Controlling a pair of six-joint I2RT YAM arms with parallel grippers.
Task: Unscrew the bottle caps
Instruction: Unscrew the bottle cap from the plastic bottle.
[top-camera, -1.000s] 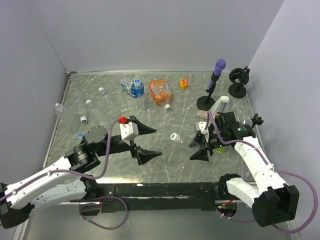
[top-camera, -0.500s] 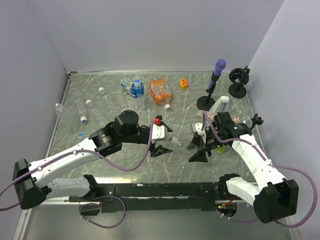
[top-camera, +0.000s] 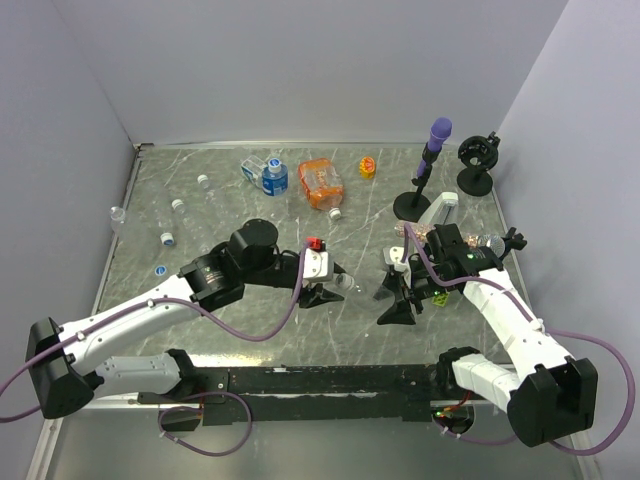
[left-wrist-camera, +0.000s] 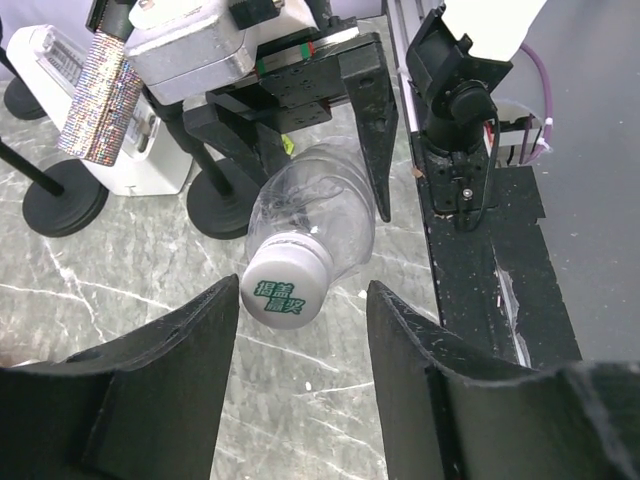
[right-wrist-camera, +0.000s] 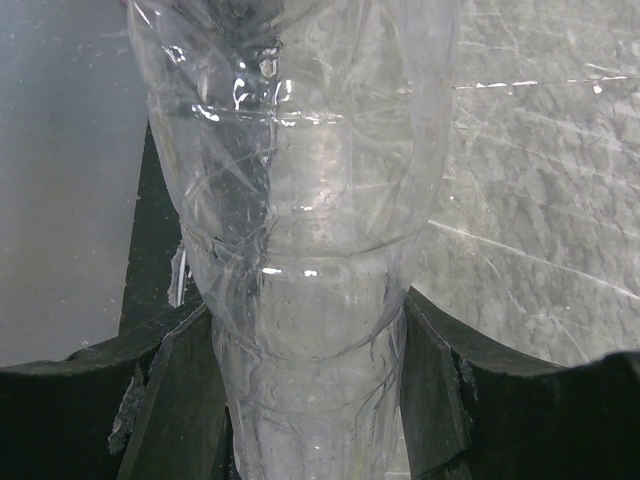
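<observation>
My right gripper (top-camera: 392, 298) is shut on the body of a clear plastic bottle (right-wrist-camera: 310, 200), held level above the table with its neck pointing left. Both black fingers (right-wrist-camera: 430, 380) press the bottle's sides in the right wrist view. The bottle's white cap (left-wrist-camera: 284, 289), printed with green characters, faces my left wrist camera. My left gripper (left-wrist-camera: 303, 300) is open, one finger on each side of the cap. The cap sits close to the left finger (left-wrist-camera: 190, 350), and a clear gap separates it from the right one. In the top view the left gripper (top-camera: 328, 290) meets the bottle (top-camera: 352, 284) mid-table.
Several clear bottles (top-camera: 175, 205) and loose caps (top-camera: 160, 269) lie at the back left. A blue-labelled bottle (top-camera: 270, 178) and an orange bottle (top-camera: 320, 183) lie at the back. A purple-topped stand (top-camera: 425, 170), a black stand (top-camera: 475, 165) and a white device (top-camera: 440, 208) crowd the back right.
My left arm has swung in from the left to the bottle's cap, and its jaws have narrowed around it. The right arm has kept its grip and barely moved.
</observation>
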